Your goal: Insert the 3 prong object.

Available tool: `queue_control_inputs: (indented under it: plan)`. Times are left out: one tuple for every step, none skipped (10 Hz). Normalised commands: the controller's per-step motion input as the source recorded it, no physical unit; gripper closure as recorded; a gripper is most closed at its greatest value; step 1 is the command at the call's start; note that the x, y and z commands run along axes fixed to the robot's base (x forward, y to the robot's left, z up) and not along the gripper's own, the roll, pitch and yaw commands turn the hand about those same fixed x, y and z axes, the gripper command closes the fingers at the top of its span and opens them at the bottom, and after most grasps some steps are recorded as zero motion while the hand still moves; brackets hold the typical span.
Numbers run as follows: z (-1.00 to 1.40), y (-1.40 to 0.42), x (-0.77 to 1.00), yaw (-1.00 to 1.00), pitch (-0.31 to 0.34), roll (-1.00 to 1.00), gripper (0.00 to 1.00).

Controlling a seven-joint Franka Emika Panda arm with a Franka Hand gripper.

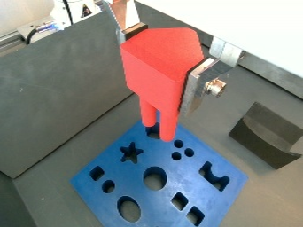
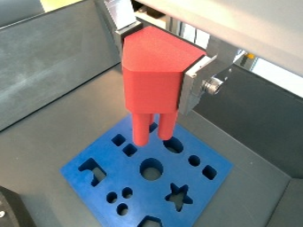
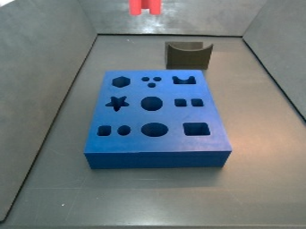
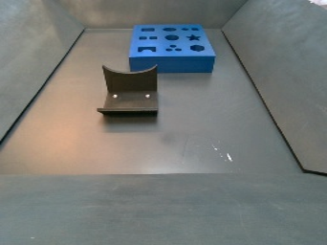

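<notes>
Closest to my wrist cameras, the gripper is clamped on the 3 prong object; in both wrist views its silver fingers press flat against the sides of the red body. The prongs hang free, pointing down, with clear air between their tips and the blue block underneath.

The block lies flat on the grey surface, and its top carries many cut-outs: a star, a big round hole, squares, ovals and a cluster of three small holes. In a wrist view the prongs hover above the block's far corner, close to the star and the three small holes.

Around the block I see open floor on every side before the sloped grey walls begin.

Farther off stands the dark grey curved block, well apart from the blue one. In a side view only the red prong tips show at the upper edge, high above the block's far side.
</notes>
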Motion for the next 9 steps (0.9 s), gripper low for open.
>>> queue_control_inputs:
  plan:
    - [-0.34, 0.27, 0.05, -0.24, -0.069, -0.09, 1.00]
    - [-0.98, 0.06, -0.14, -1.00, -0.034, 0.00, 1.00]
    - [-1.00, 0.10, -0.14, -1.00, -0.014, -0.06, 1.00]
    - [-1.00, 0.10, -0.15, -1.00, -0.014, -0.06, 1.00]
    - [-0.99, 0.00, -0.08, -1.00, -0.024, -0.01, 1.00]
    - [-0.89, 0.00, -0.04, -1.00, -0.044, 0.01, 1.00]
    - [-0.89, 0.00, -0.03, -1.00, -0.041, 0.01, 1.00]
    - [-0.89, 0.00, -0.02, -1.00, -0.031, 0.01, 1.00]
    - [-0.87, 0.18, 0.17, -0.72, 0.000, 0.02, 1.00]
